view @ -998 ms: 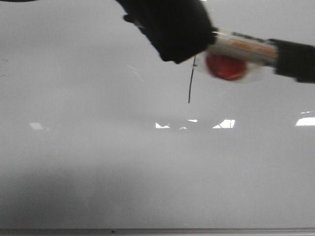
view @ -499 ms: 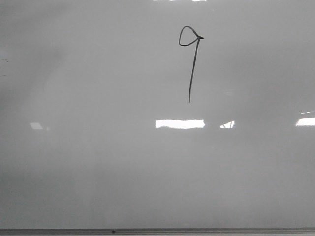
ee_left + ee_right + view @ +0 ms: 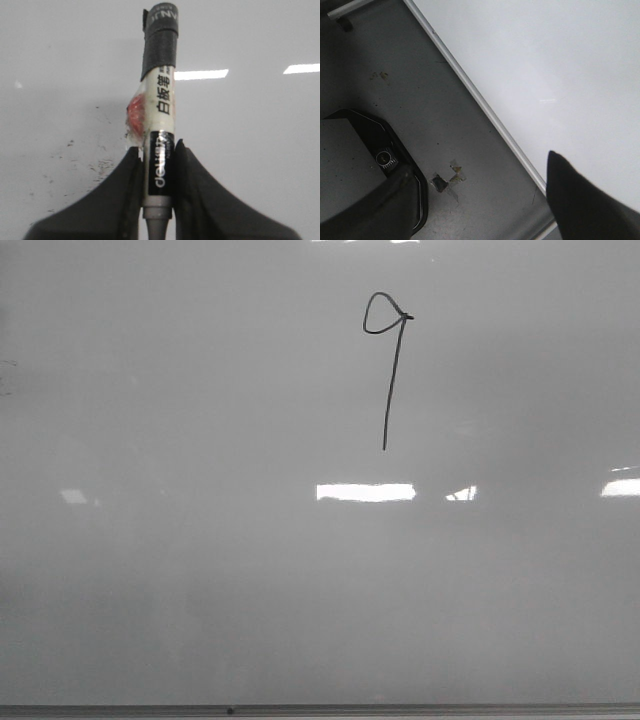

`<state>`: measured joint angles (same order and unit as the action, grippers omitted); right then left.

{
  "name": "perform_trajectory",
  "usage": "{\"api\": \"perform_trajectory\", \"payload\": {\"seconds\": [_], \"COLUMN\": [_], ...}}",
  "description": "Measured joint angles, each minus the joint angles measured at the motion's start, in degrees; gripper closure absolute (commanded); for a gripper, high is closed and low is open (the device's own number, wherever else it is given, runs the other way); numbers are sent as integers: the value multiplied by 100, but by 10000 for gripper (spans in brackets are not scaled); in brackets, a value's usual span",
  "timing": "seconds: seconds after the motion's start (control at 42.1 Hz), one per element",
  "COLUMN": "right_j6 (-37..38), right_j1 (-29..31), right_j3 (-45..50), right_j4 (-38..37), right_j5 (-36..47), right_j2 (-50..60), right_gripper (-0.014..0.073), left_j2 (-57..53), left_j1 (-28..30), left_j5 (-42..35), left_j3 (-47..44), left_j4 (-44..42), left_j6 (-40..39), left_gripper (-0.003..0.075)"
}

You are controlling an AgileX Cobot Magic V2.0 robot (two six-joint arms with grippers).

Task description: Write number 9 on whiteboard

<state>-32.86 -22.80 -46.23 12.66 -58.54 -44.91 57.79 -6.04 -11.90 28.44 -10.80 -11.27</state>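
Left gripper [image 3: 158, 165] clamped on the whiteboard marker [image 3: 159, 125], which a second ago covered the loop and is now gone from the front view | number 9 [image 3: 388, 370] complete, upper centre of whiteboard [image 3: 200, 570] | I judge writing done | right gripper [image 3: 485, 200] spread, empty, over the board's frame edge.

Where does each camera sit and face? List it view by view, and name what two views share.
Front view: faces forward over the whiteboard, showing the number 9; no arm visible.
Left wrist view: on the left arm, looking along the left gripper, jaws shut on the marker.
Right wrist view: on the right arm, over the board's frame edge and grey table; two dark fingers show.
Shared: all three see the whiteboard.
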Motion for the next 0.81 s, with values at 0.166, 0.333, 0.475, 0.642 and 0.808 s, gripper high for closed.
{"api": "perform_trajectory", "payload": {"seconds": [0.166,0.333,0.475,0.642,0.808], "right_j6": [11,10,10,10,10], "right_j1": [0,0,0,0,0], "right_j3": [0,0,0,0,0], "right_j4": [0,16,26,58,92], "right_j5": [0,0,0,0,0], "right_j2": [0,0,0,0,0], "right_gripper": [35,35,35,35,35], "left_j2": [535,1029,1446,1971,2402], "left_j1": [22,307,500,509,509], "left_j5": [-825,-1307,-1600,-1936,-2064], "left_j3": [-149,-149,-149,-149,-59], "left_j4": [23,215,292,302,302], "left_j6": [120,316,359,371,371], "left_gripper": [674,629,604,601,556]}}
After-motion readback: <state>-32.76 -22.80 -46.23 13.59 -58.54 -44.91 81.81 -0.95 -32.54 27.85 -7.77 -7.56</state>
